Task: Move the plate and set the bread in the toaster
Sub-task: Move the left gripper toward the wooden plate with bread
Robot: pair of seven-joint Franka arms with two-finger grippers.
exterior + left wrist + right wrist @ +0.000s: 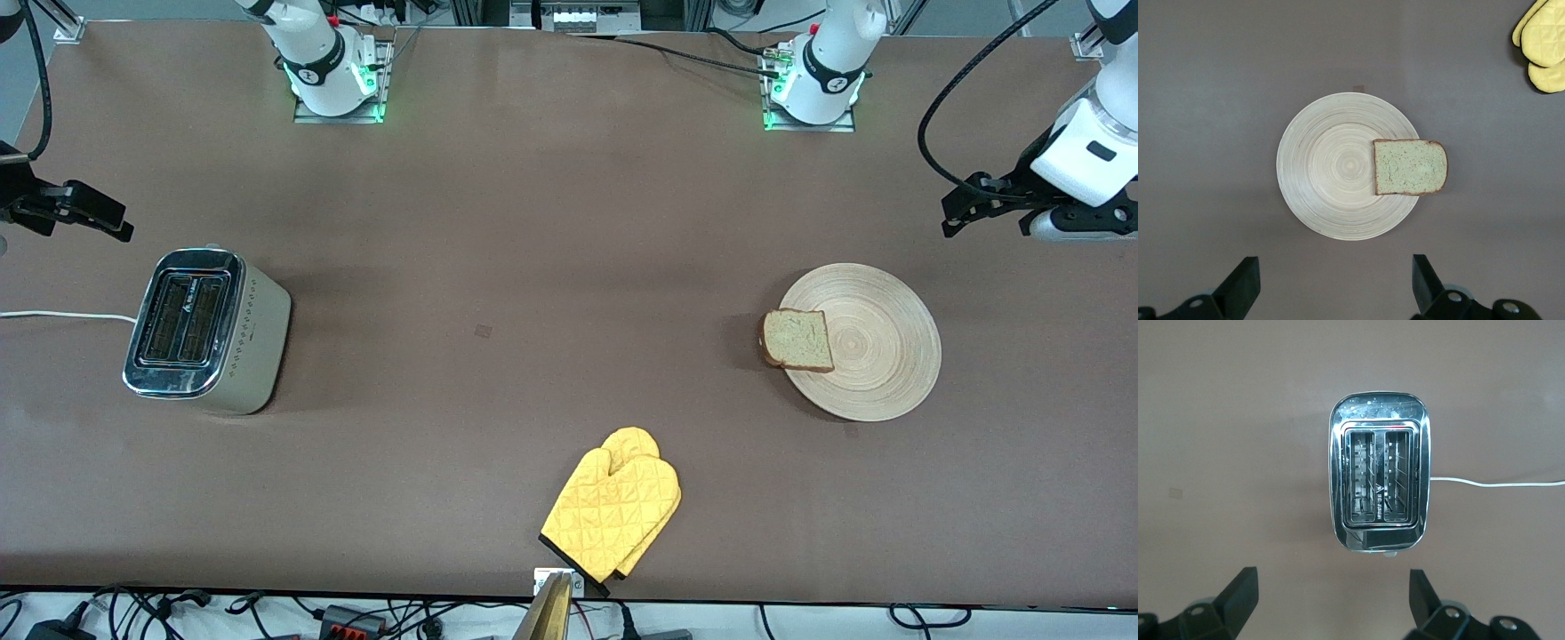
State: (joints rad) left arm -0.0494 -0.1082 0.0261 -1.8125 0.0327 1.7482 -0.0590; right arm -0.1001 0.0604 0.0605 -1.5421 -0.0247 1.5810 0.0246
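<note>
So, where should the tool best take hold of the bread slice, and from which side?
Grip the bread slice at the crust edge that overhangs the wooden plate's rim, toward the right arm's end. It lies flat, so only there could one finger likely slip beneath. The left tool is open.

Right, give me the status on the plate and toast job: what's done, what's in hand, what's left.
Done: nothing visible. The bread lies on the plate, overhanging its rim, at the left arm's end of the table. The toaster stands at the right arm's end, both slots empty.

In hand: nothing. The left gripper is open above the plate; the right gripper is open above the toaster.

Left: moving the plate and loading the bread.
</note>
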